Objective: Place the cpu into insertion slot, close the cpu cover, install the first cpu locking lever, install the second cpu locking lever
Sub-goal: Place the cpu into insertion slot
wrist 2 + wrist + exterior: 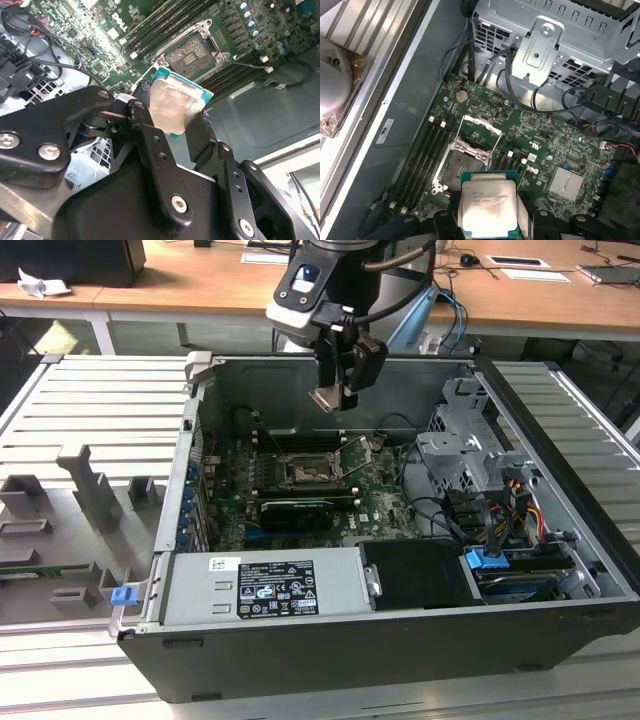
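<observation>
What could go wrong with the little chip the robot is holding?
The black pincer grips the small silver-faced square chip only by its edges, so it might slip and drop. It hangs above the green motherboard; lowered crooked, it might not seat in the dark square socket. The raised silver metal cover frame beside it could get bumped.

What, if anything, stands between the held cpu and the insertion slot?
Nothing visible. The gripper holds the cpu above the open case; the cpu cover is swung up and the insertion slot lies bare.
</observation>
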Tool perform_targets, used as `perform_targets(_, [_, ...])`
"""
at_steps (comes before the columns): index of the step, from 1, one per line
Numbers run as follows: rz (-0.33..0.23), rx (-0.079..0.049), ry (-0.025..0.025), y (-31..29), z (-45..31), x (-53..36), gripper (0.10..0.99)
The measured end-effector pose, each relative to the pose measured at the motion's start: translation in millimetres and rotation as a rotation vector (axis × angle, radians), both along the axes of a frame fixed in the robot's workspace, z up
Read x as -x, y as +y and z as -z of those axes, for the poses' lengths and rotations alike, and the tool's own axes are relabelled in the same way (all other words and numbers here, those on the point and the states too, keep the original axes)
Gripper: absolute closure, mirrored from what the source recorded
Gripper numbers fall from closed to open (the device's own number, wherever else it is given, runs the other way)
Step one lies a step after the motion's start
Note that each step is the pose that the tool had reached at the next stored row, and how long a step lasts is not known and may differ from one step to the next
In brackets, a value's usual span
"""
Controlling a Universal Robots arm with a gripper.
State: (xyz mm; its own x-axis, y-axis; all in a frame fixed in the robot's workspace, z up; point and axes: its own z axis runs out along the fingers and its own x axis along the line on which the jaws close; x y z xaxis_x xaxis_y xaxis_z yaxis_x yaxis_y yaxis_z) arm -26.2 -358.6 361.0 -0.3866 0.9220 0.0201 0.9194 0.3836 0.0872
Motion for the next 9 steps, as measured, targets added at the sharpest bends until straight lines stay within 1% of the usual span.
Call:
perform_targets(6, [0.053,0.0,0.0005,0.0,0.7,0.0,0.561])
perform_targets(8, [0.087,0.0,0.0009,0.0,1.2,0.0,0.561])
perform_targets(9, [0.094,0.0,0.001,0.0,1.3,0.0,0.561])
